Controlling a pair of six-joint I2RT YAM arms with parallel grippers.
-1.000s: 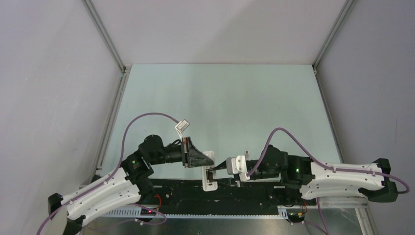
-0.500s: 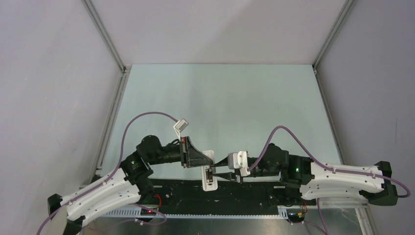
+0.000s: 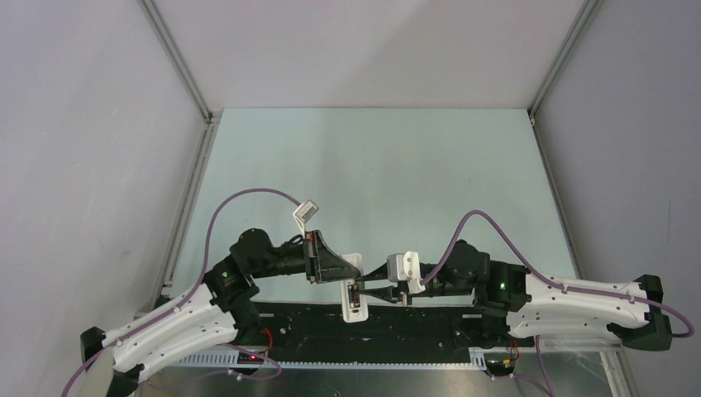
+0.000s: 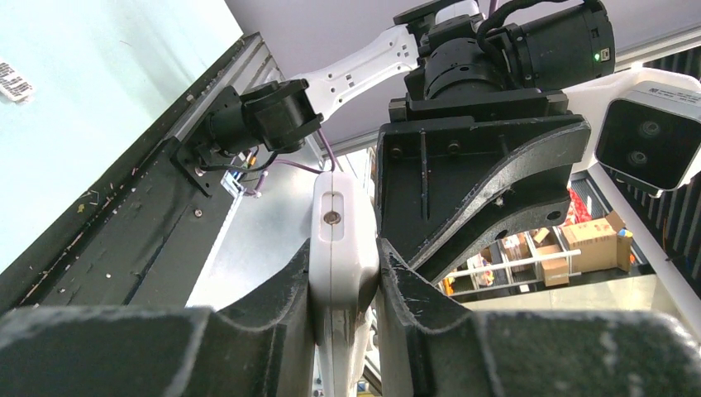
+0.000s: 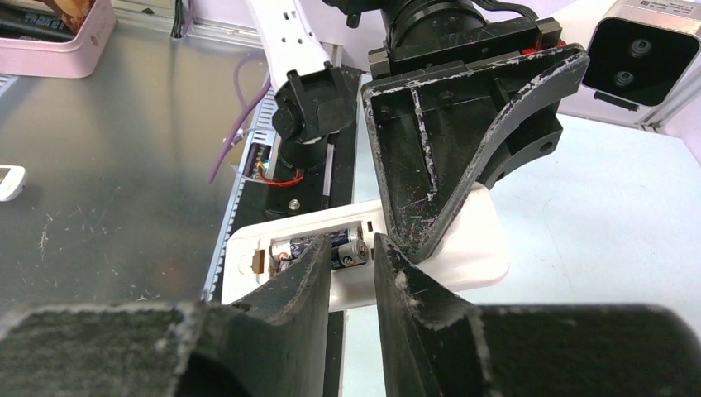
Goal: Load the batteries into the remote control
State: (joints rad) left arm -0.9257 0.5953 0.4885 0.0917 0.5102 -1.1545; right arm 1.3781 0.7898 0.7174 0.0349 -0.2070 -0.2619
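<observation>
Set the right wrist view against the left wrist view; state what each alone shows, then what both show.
Right wrist only: the batteries lying in the remote control's open compartment, at the right gripper's tips. Left wrist only: the remote edge-on, a screw in that edge. Both: the left gripper clamping the remote.

The remote (image 5: 463,248) is a white slab with rounded corners, clamped across its broad faces in the left gripper (image 4: 345,256) and held with its back turned toward the right arm. Its battery compartment stands open. The batteries (image 5: 335,248), dark cells with silvery ends, lie lengthwise inside it (one shows plainly; a second beside it is harder to make out).
</observation>
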